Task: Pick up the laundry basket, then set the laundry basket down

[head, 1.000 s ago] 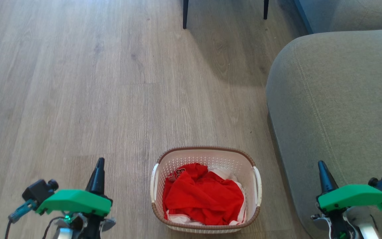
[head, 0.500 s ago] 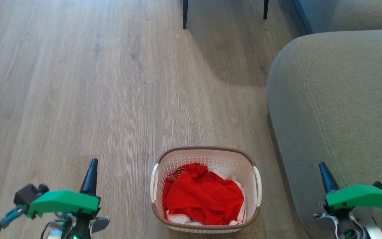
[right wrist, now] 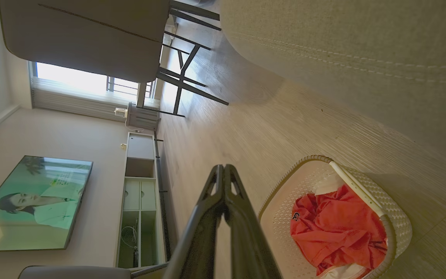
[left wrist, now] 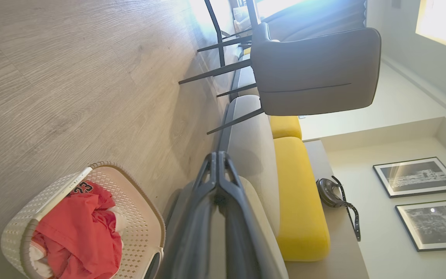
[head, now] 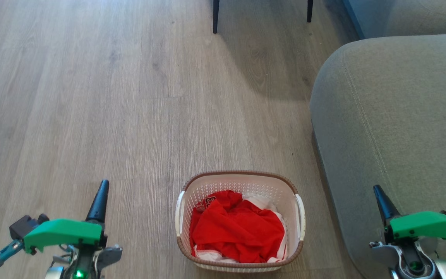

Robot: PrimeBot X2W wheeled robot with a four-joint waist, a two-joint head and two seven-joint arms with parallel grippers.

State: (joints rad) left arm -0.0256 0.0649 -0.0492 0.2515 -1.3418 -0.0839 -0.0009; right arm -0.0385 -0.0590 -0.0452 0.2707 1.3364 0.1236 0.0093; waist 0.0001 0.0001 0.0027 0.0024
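— Where is the basket?

— The small white perforated plastic laundry basket (head: pixel 242 185) with the brown woven-look rim stands on the pale wood-plank floor (head: pixel 91 97), near and central, with a white handle on each short side. A crumpled red garment (head: pixel 238 228) lies inside on some white cloth (head: pixel 261 202). The left wrist view shows the number 23 on the red fabric.

— And what is around it?

— The rounded grey fabric sofa (head: pixel 393 116) is just to its right, with a strip of floor between them. Two thin dark chair legs (head: pixel 216 15) stand at the far end of the floor.

— What about the left claw?

— The left gripper (head: pixel 103 183) is to the left of the basket, well apart from it, with its dark fingers pointing away from the robot. In its own wrist view its tips (left wrist: pixel 218 155) are pressed together and hold nothing, and the basket (left wrist: pixel 18 232) sits low and to the side.

— The right one?

— The right gripper (head: pixel 377 189) shows over the sofa, to the right of the basket and clear of it. Its tips (right wrist: pixel 223 167) also meet, with nothing between them. The basket (right wrist: pixel 395 217) lies off to one side of its fingers, untouched.
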